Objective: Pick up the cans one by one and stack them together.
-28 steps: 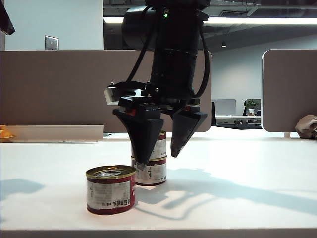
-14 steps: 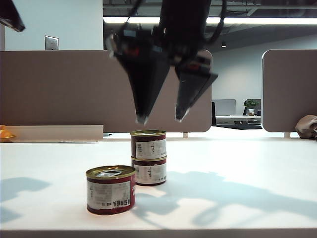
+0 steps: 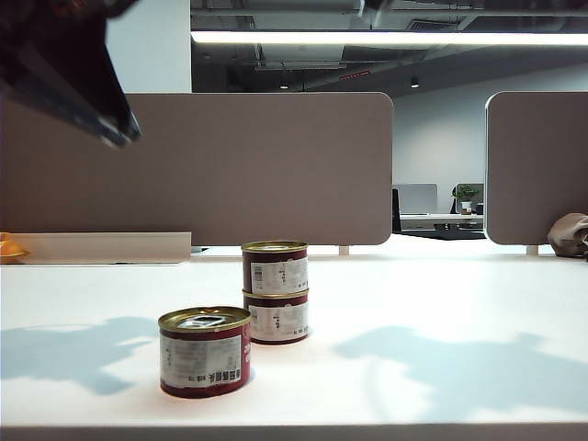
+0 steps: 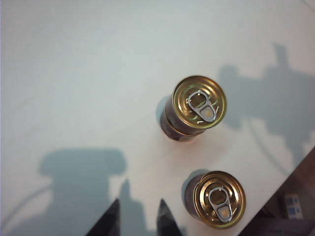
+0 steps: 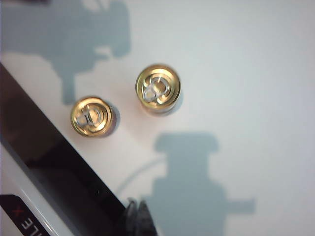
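Note:
Two dark red cans with gold lids stand stacked in the middle of the table, the upper can [image 3: 275, 267] on the lower can [image 3: 277, 318]. From above the stack [image 4: 197, 105] [image 5: 157, 88] shows one gold pull-tab lid. The third can [image 3: 204, 351] [image 4: 219, 198] [image 5: 91, 116] stands alone near the front edge, apart from the stack. My left gripper [image 3: 119, 136] [image 4: 139, 219] hangs high at the left, blurred, its tips a little apart with nothing between them. My right gripper [image 5: 137, 216] is high above the table, shut and empty; the exterior view does not show it.
Grey partition panels [image 3: 276, 165] stand behind the white table [image 3: 441, 303]. The table's front edge [image 5: 54, 167] runs close to the lone can. An orange object [image 3: 9, 248] lies at the far left.
My right gripper rose from around the stack, left the exterior view and shut. My left gripper swung in at the upper left and its tips parted slightly. The cans stayed put.

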Controlling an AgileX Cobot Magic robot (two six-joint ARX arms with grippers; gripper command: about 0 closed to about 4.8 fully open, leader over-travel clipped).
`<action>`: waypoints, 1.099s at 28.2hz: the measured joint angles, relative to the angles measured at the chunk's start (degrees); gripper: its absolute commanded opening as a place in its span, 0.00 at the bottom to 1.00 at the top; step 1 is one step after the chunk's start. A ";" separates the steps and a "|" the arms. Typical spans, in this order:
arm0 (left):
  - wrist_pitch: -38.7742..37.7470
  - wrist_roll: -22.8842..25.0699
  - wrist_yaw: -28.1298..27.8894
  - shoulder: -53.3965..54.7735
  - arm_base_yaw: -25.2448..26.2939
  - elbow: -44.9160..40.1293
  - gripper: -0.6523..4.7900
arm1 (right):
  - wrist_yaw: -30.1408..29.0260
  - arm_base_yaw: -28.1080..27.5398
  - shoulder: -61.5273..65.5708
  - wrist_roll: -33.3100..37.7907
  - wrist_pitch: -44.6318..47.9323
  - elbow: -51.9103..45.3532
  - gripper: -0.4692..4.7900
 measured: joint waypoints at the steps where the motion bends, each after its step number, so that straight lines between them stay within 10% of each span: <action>1: 0.26 0.00 0.39 1.27 0.00 0.00 0.36 | 0.74 0.00 -1.73 0.66 0.09 0.00 0.08; 11: 0.42 -1.05 6.45 11.04 -0.92 0.00 0.76 | 7.13 0.00 -13.42 4.13 -0.55 -0.02 0.08; 31: 2.54 -2.60 -3.91 23.17 -16.46 0.02 0.88 | 8.66 0.00 -15.91 5.31 -4.00 -0.04 0.08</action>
